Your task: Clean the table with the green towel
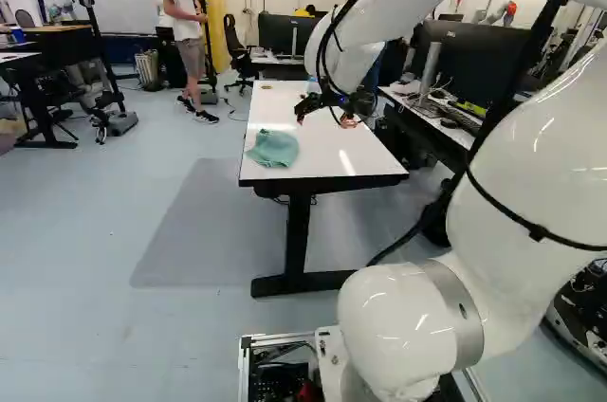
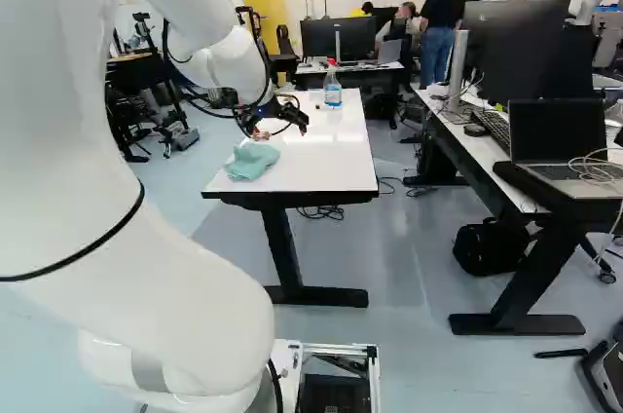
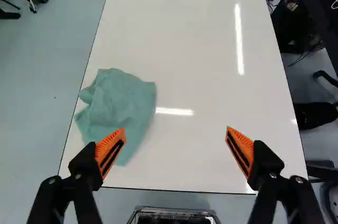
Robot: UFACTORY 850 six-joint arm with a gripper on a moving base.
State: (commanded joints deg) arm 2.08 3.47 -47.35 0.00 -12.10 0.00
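Observation:
My gripper [image 1: 334,103] hangs over the white table [image 1: 324,160] in the left base view. The green towel [image 1: 274,148] lies crumpled near the tabletop's left edge and near corner. In the wrist view the gripper [image 3: 175,147] is open, its orange-padded fingers wide apart with nothing between them. One fingertip overlaps the towel [image 3: 117,110] from above; the other is over bare tabletop [image 3: 211,92]. In the right base view the towel [image 2: 252,161] shows just below the gripper, and a gap seems to separate them.
A spray bottle [image 2: 332,85] stands at the table's far end. To the right is a desk [image 2: 487,155] with monitors, a keyboard and a laptop [image 2: 560,145]. A black bag [image 2: 484,246] lies beneath it. People are farther back in the room.

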